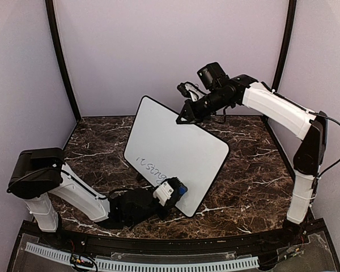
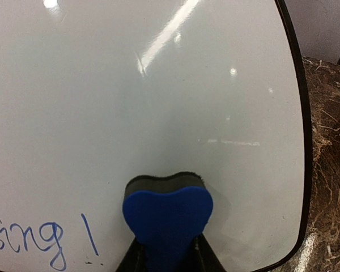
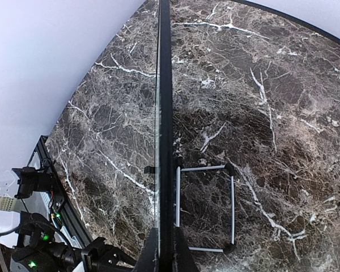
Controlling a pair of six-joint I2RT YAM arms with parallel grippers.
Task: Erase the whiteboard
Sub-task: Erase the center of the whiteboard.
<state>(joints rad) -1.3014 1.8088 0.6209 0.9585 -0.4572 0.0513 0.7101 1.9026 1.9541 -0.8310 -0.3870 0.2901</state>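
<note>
Touching the tilted whiteboard (image 1: 175,150), blue eraser (image 2: 167,221) sits clamped.

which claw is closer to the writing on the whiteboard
Left. The left claw, holding the blue eraser, is at the whiteboard just beside the writing, near the board's lower edge. The right claw grips the board's upper edge, well away from the writing.

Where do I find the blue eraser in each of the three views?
Top external: blue eraser at the whiteboard's near lower edge, in the left gripper.
Left wrist: bottom centre, against the board.
Right wrist: not in it.
Shared landmark: the whiteboard's black edge, in all views.
</note>
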